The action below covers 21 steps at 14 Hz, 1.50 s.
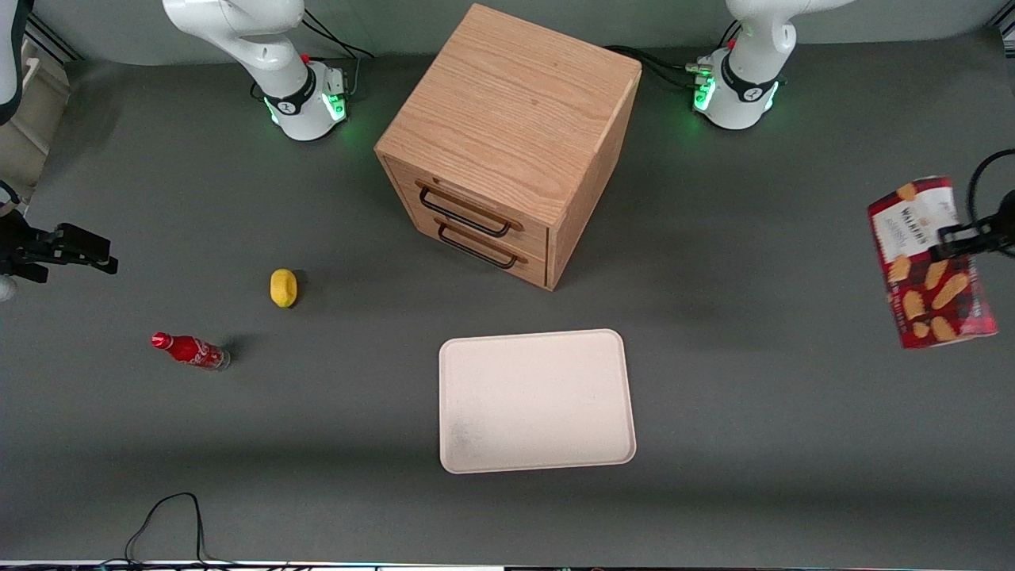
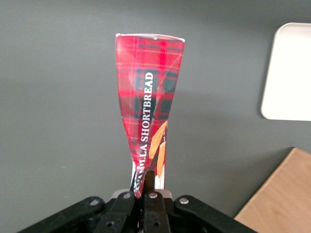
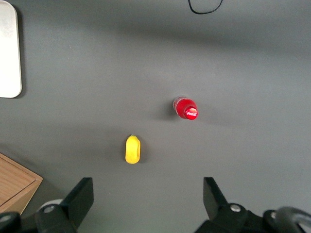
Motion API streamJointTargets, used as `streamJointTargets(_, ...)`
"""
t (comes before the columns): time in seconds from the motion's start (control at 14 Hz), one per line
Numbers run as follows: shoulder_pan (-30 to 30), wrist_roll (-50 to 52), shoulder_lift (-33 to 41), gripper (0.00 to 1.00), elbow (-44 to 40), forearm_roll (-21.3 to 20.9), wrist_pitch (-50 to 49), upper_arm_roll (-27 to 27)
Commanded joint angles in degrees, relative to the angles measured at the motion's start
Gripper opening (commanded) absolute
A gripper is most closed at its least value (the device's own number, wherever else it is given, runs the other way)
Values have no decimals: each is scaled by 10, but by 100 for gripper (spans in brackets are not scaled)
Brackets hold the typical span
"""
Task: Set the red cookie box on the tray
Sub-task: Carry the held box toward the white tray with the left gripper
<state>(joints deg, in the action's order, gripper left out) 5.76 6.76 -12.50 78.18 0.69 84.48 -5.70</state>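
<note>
Gripper (image 1: 944, 238) pinching glossy tartan carton, red cookie box (image 1: 929, 266) | smooth rounded tray (image 1: 536, 400)

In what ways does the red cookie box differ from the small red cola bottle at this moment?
The red cookie box hangs above the table, clamped in the gripper; the cola bottle lies on the table, untouched. The box is a larger tartan carton; the bottle is small and round. Both are red, and neither is on the tray.
</note>
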Motion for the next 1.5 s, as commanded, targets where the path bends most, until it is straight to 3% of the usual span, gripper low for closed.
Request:
streamJointTargets(0.0,-77,95,-88,0,-135,-6,-41,7)
streamJointTargets(0.36,-196,236,-204,0,-255,-14,-16,9)
streamJointTargets(0.71,-288,249,-254,0,-274,-17,72,13)
streamJointTargets(1.07,-302,307,-277,0,-265,-20,96,12)
streamJointTargets(1.43,-301,306,-283,0,-155,-51,207,10)
